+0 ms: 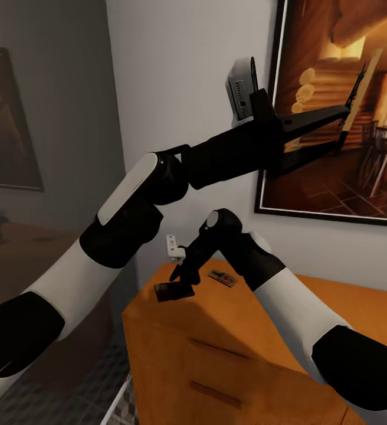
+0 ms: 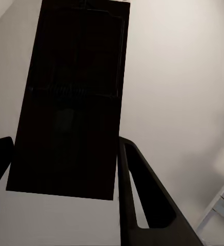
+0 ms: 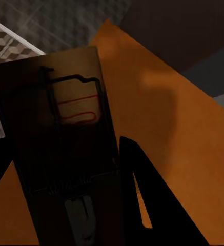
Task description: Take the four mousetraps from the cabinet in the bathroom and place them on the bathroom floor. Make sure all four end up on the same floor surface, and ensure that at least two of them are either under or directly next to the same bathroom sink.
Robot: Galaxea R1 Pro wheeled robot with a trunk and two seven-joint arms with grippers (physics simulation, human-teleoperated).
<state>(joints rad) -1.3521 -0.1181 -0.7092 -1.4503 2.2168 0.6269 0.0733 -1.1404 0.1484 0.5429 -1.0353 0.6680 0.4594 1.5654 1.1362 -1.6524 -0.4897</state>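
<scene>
From the head camera, the robot's black-and-white right arm reaches down over the wide orange-brown wooden cabinet (image 1: 258,348); its black two-fingered right gripper (image 1: 179,282) is clamped on a small flat rectangular wooden mousetrap (image 1: 173,291), held just above the cabinet's near corner, toward seven o'clock from the elbow. In the right wrist camera this held trap (image 3: 70,154) lies between the fingers (image 3: 158,205) with its long axis running along them, its dark wire frame and red loop at the far end; beyond it lie the orange top (image 3: 168,118) and, past the edge, a patch of brown-and-beige cube-patterned floor tile (image 3: 4,41).

A second mousetrap, flat and tan with dark metal parts (image 1: 223,277), rests on the cabinet top just at three o'clock from the right gripper, close to the right forearm, lying slantwise.

The left arm is raised toward one o'clock, and its left gripper (image 1: 350,109) is lifted high in front of a framed painting of a warm wooden interior (image 1: 341,106); in the left wrist camera a dark flat rectangular plate (image 2: 70,102) stands between its fingers (image 2: 147,200), long axis along them, apparently gripped and most likely another mousetrap, though it is too dark to be sure.

The floor lies at about seven o'clock, below the cabinet's left edge (image 1: 108,378); the right arm is judged far nearer it.
</scene>
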